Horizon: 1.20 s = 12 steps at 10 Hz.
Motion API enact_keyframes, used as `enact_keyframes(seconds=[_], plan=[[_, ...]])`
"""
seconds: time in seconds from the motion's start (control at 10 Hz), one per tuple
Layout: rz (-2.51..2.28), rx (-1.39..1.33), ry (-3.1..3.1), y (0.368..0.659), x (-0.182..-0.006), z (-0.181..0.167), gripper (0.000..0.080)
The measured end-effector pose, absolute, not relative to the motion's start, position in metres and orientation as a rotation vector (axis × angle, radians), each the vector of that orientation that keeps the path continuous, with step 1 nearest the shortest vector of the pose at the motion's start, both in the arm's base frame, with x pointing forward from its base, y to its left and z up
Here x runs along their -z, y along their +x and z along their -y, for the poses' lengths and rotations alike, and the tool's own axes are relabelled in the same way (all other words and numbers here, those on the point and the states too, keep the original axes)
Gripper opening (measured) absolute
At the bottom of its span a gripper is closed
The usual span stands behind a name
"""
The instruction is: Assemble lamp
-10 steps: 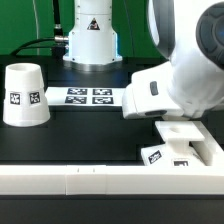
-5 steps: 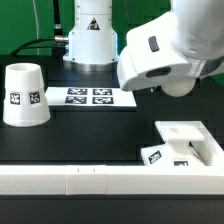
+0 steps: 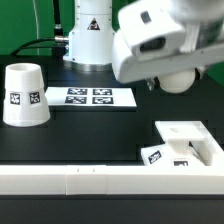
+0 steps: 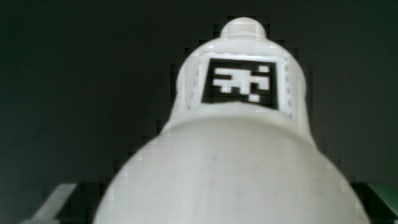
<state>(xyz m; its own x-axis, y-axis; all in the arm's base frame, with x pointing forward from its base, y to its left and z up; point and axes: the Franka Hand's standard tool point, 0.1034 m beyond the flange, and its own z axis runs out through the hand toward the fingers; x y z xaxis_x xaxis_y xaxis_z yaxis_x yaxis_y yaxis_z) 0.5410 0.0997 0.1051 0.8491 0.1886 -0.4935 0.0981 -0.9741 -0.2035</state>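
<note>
Arm [image 3: 160, 42] risen off base [image 3: 190, 137], tool [image 4: 214, 205] pinching tagged bulb [image 4: 240, 120]

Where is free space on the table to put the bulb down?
For the bulb, the widest bare patch is the black table between shade, marker board, base and rail. Beyond the base, under the arm, is also bare. Crowded where base nears rail.

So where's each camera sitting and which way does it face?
Exterior view: off the arm, slightly above the table, facing across the rail at the shade, marker board and lamp base; the arm's pedestal and wrist show.
Wrist view: on the wrist, looking along the bulb, close up; no robot part shows clearly.
Shared: the dark table; the bulb.
</note>
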Motion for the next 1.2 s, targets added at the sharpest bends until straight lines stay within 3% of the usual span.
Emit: enact_keyframes(seconds=[0.2, 0.7, 1.2], plan=[[0.226, -0.621, -2.900, 0.554, -0.120, -0.097, 0.0576], [0.196, -0.074, -3.008, 0.566, -0.117, -0.086, 0.0576], [0.352, 0.392, -3.015, 0.603, -0.162, -0.073, 0.0576]])
